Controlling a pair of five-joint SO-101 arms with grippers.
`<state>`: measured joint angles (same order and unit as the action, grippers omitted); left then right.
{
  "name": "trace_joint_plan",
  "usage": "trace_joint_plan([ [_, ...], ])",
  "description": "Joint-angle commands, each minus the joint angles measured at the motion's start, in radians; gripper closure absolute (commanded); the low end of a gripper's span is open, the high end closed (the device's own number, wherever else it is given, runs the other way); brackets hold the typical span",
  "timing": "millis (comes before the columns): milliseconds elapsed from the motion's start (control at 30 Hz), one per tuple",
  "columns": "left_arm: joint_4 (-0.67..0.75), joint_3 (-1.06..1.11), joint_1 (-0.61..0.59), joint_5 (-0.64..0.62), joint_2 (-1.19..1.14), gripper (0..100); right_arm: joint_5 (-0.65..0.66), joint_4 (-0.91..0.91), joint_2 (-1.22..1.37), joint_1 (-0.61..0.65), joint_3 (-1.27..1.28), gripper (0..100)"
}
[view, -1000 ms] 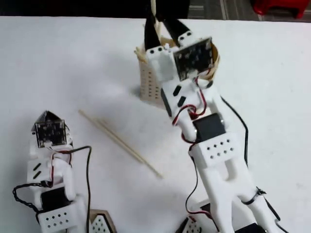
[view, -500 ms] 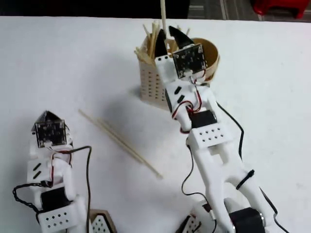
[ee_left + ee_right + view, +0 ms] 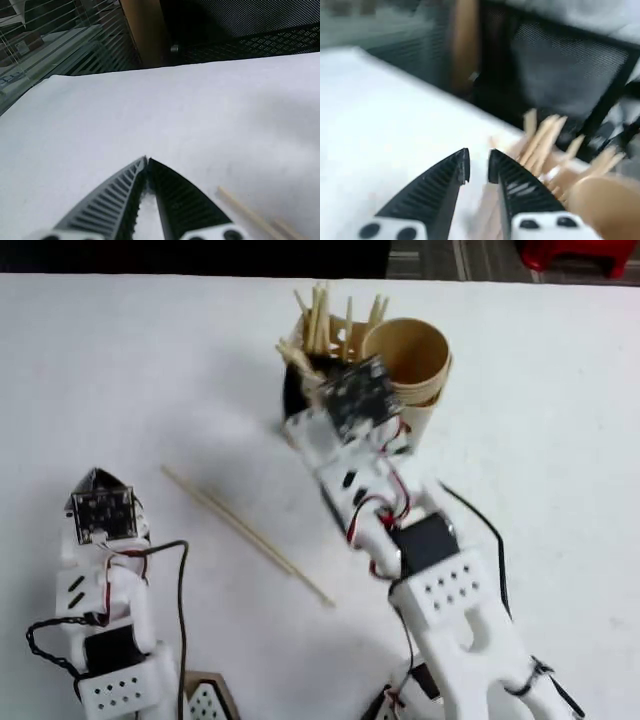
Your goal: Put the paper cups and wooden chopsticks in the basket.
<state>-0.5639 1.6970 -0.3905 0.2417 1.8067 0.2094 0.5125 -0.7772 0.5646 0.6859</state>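
From above I see two pale wooden chopsticks (image 3: 250, 530) loose on the white tabletop (image 3: 150, 360); the left wrist view clips them beside the pressed-together left fingers (image 3: 175, 200). The right fingers (image 3: 437, 185), narrowly parted and empty, half-hide the white perforated basket (image 3: 291, 435) holding tan paper cups (image 3: 405, 350).

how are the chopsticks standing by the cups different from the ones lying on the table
The standing chopsticks are upright, a fanned bunch beside the paper cups; the table chopsticks lie flat, just a pair, apart from the cups. Both are pale wooden sticks.
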Motion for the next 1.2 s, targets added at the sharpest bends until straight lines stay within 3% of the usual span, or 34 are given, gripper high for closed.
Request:
trace_joint_plan([
  [0,0.020,-0.003,-0.001,0.000,0.015,97,0.011,0.174,-0.035,0.068,-0.028,84.9],
  [233,0.020,-0.003,-0.001,0.000,0.015,97,0.003,0.334,0.140,0.183,-0.025,79.8],
  [500,0.020,-0.003,-0.001,0.000,0.015,97,0.009,0.308,0.452,0.298,-0.032,79.7],
  [767,0.020,-0.003,-0.001,0.000,0.015,97,0.011,0.108,0.677,0.305,-0.040,79.6],
  [1167,0.020,-0.003,-0.001,0.000,0.015,97,0.011,0.255,0.941,0.292,-0.281,79.7],
])
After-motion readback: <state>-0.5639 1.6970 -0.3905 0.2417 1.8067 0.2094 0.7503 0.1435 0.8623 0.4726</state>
